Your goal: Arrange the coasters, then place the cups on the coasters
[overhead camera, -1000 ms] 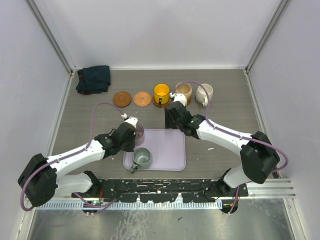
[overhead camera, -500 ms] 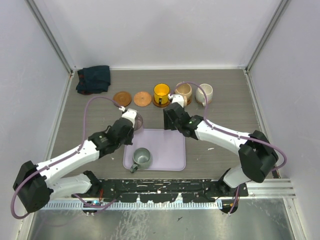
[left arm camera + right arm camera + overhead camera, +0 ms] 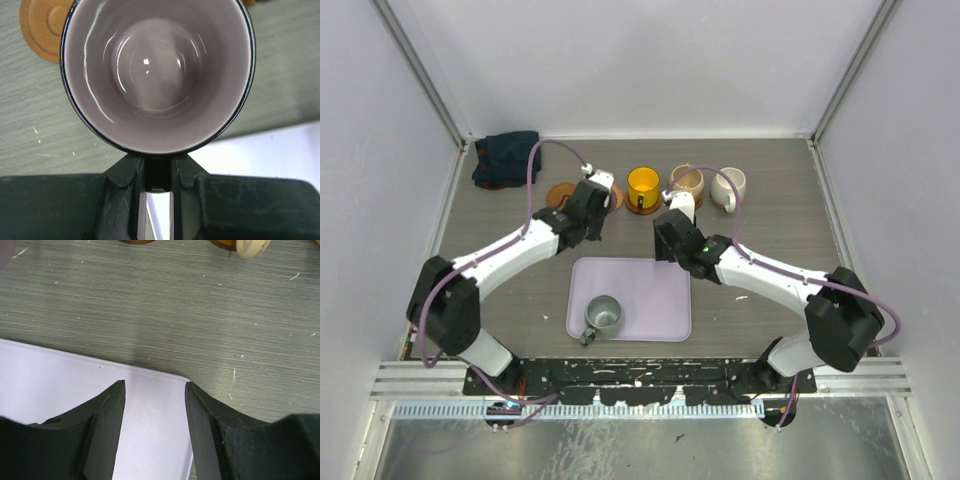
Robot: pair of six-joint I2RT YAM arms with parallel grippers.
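**Mauve-pink cup held over the coaster row; right arm idle**

The left end effector is seen closed tight on the near side of the mauve-pink cup. The cup is carried upright, mouth up, at the far row of the desk. In the left wrist view an orange-brown coaster is seen beside the cup at upper left. The cup is held clear of the desk.

From above, one bare coaster is seen just left of that end effector. A second bare coaster is partly hidden on its right.

The yellow cup, tan cup and cream-white cup are lined up to the right in the far row. The grey-green cup is standing on the lavender tray, near its front left corner.

The right end effector is held about half open with nothing between its fingers. It is poised over the tray's far right corner.

A dark cloth is lying in the far left corner.
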